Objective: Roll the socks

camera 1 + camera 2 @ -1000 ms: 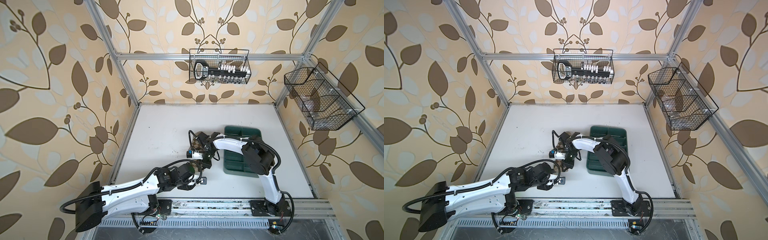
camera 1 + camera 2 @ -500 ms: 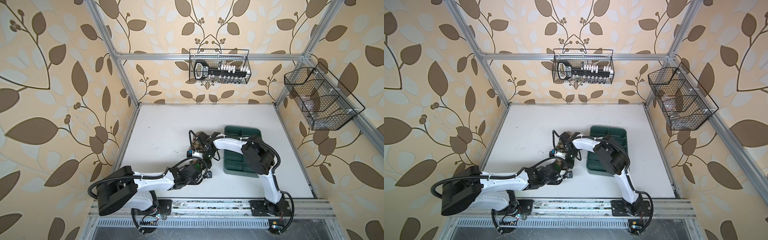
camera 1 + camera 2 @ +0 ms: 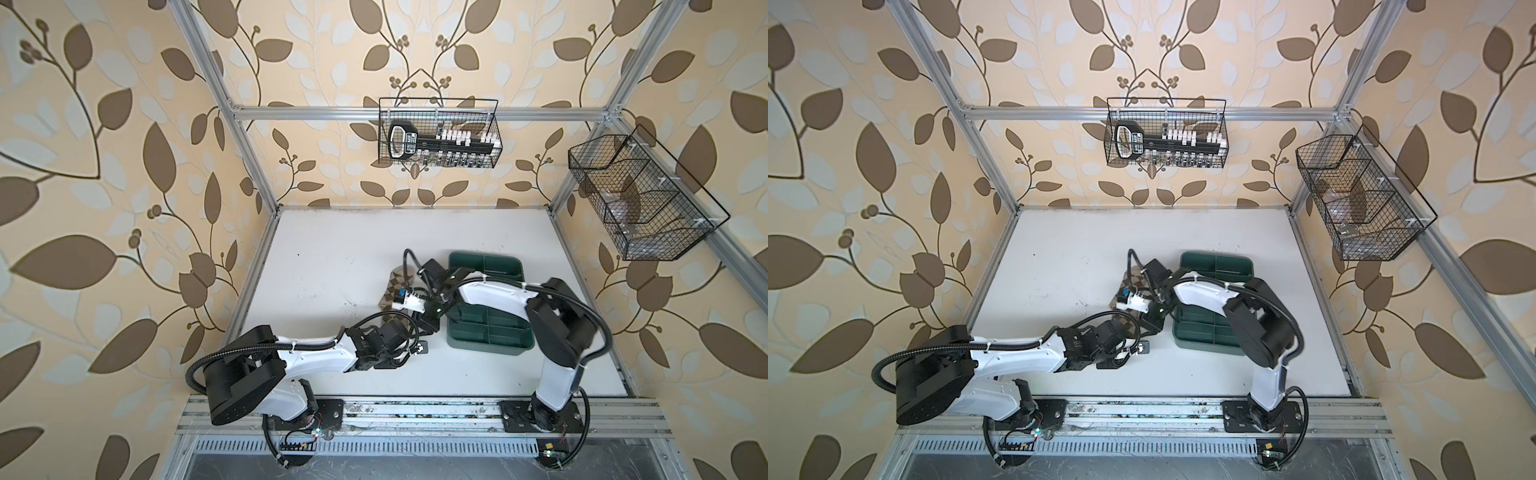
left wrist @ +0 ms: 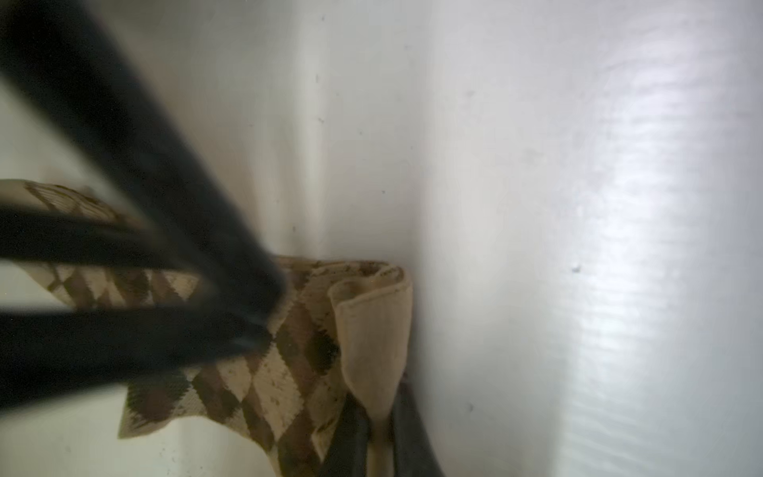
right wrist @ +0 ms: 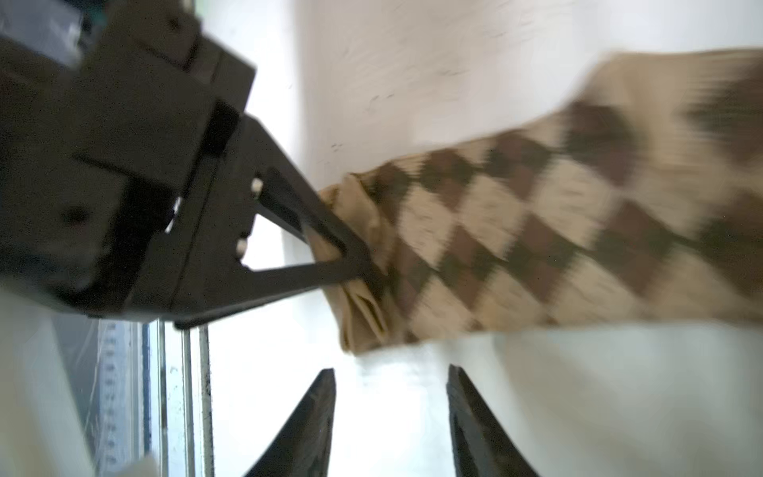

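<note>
Left gripper (image 5: 363, 264) pinches folded end of tan sock (image 5: 536, 231); right gripper (image 5: 390, 371) spread, holding nothing. Judgement: hold pinch firm, roll tight, right gripper pressing fabric to bench (image 5: 413, 62).

Beige leaf-patterned wallpaper (image 3: 104, 208) encloses the white tabletop (image 3: 332, 257). Back basket (image 3: 384, 116) hangs at 12 o'clock; side basket (image 3: 673, 237) at 2 o'clock.

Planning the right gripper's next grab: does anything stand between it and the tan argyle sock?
Nothing visible does. In the right wrist view only bare table lies between the open right gripper and the tan argyle sock. The left gripper pinches the sock's cuff, beyond that gap.
</note>
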`<action>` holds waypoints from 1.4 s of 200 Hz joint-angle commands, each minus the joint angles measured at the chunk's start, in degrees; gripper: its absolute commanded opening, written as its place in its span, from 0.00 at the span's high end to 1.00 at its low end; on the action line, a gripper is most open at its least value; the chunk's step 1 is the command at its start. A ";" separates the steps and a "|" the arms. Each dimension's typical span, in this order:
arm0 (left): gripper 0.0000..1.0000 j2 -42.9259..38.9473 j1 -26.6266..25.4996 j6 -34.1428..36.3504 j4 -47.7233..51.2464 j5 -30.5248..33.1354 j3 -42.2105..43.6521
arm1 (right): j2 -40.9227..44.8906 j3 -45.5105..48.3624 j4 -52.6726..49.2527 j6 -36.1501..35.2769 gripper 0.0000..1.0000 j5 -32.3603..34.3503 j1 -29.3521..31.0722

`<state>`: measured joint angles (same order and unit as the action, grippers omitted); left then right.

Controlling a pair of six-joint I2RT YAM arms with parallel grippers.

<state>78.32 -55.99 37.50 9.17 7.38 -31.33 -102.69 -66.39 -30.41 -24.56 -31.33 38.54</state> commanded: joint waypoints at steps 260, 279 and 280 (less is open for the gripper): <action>0.90 20.70 19.56 -0.57 26.91 -30.40 -20.18 | 3.44 36.33 68.12 -22.23 0.39 57.28 33.06; 0.90 20.90 19.55 -0.58 27.06 -30.43 -20.33 | 1.68 36.10 68.71 -21.88 0.41 57.34 32.30; 0.90 20.90 19.58 -0.58 27.05 -30.42 -20.29 | 1.56 36.04 68.77 -21.82 0.42 57.35 32.25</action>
<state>96.75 -36.07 36.64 32.99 -24.88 -52.73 -97.97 -29.78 36.25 -46.52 25.93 72.62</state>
